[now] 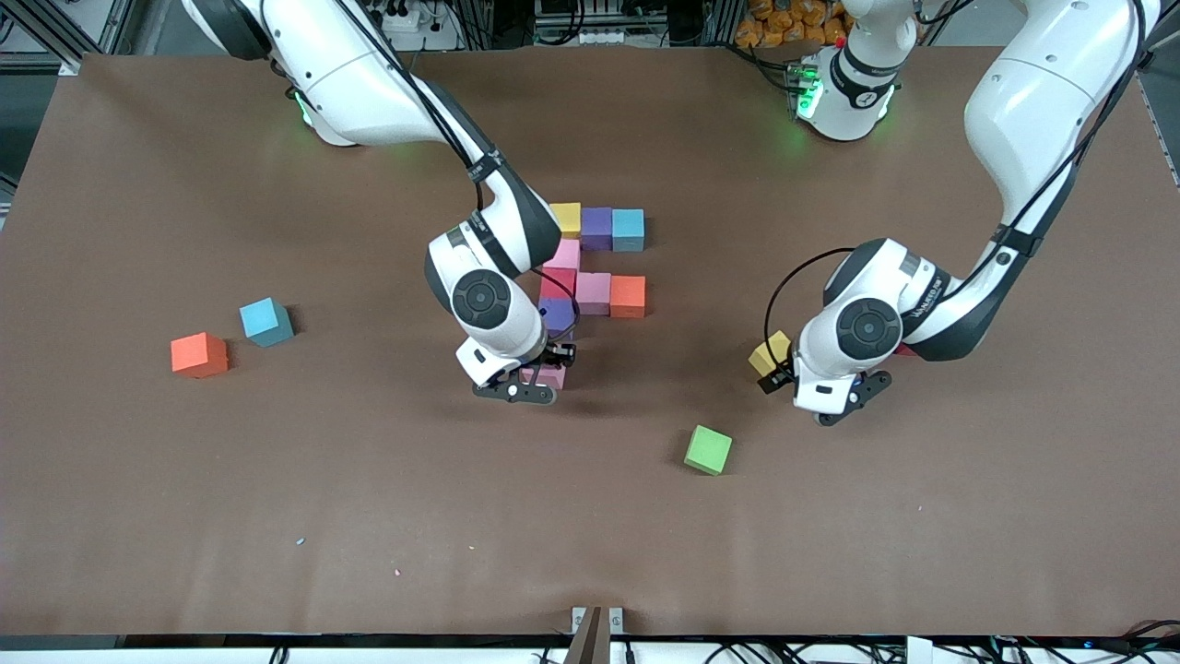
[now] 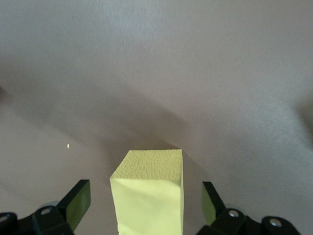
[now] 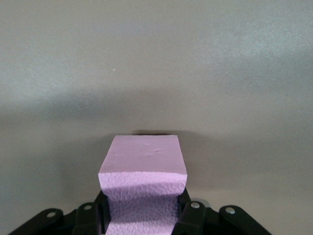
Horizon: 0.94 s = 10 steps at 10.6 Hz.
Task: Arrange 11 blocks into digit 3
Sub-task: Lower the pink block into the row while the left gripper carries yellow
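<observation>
at the middle of the brown table (image 1: 590,535) sits the unfinished digit of small matte foam cubes: a top row of a yellow cube (image 1: 566,219), a purple cube (image 1: 597,227) and a blue cube (image 1: 629,230), touching side by side. from the yellow one a column runs toward six o'clock: a pink cube (image 1: 564,254), a red cube (image 1: 559,281), then a second purple cube (image 1: 557,315). a middle row branches at three o'clock of the red cube: a second pink cube (image 1: 593,292) and an orange cube (image 1: 628,296).

right gripper (image 1: 535,380) is low at the six o'clock end of that column, fingers clamped tight on a third pink cube (image 3: 143,166), squeezing its foam sides in.

left gripper (image 1: 841,397) hovers toward the left arm's end of the table, its fingers (image 2: 74,201) spread wide either side of a second yellow cube (image 2: 149,191), not touching it.

a green cube (image 1: 708,449) lies loose at about five o'clock of the digit, nearer the front camera. toward the right arm's end lie a spare blue cube (image 1: 265,321) and, just beside it at about eight o'clock, a spare orange cube (image 1: 198,355).
</observation>
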{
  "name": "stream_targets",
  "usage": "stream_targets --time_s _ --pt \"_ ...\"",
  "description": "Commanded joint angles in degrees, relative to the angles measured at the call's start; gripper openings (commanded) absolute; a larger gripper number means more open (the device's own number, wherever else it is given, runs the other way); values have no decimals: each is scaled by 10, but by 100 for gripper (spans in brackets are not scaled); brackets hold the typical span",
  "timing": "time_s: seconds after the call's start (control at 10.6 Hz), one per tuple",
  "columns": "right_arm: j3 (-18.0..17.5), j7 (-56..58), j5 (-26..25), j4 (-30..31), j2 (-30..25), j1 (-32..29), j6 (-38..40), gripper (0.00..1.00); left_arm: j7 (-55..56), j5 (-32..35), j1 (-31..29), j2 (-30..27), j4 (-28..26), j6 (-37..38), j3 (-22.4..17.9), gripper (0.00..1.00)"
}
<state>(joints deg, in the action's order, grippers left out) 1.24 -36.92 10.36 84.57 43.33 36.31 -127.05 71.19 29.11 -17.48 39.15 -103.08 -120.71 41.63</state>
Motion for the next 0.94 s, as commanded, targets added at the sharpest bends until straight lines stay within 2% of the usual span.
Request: stream_targets --time_s 0.0,0.19,0.47,0.57,0.66,0.75,0.85 --pt "1 -20 -7 -25 19 3 18 19 5 -13 -25 -22 -40 -28 6 100" --pt "1 -54 -10 -33 27 16 18 19 8 -13 -27 -22 -62 -66 6 100" --pt "1 -54 -11 -33 27 16 18 19 15 -13 -27 -16 -63 -66 6 100" --pt "1 -53 -30 -33 27 16 18 19 15 -13 -23 -15 -63 -66 6 100" --pt "0 -54 -51 -33 27 16 19 19 14 -13 -23 -14 -63 -66 6 94" --pt "0 -53 -53 -33 27 16 22 18 15 -13 -23 -12 -62 -66 6 69" --pt "0 -53 -54 -33 27 16 24 18 18 -13 -23 -11 -62 -66 6 52"
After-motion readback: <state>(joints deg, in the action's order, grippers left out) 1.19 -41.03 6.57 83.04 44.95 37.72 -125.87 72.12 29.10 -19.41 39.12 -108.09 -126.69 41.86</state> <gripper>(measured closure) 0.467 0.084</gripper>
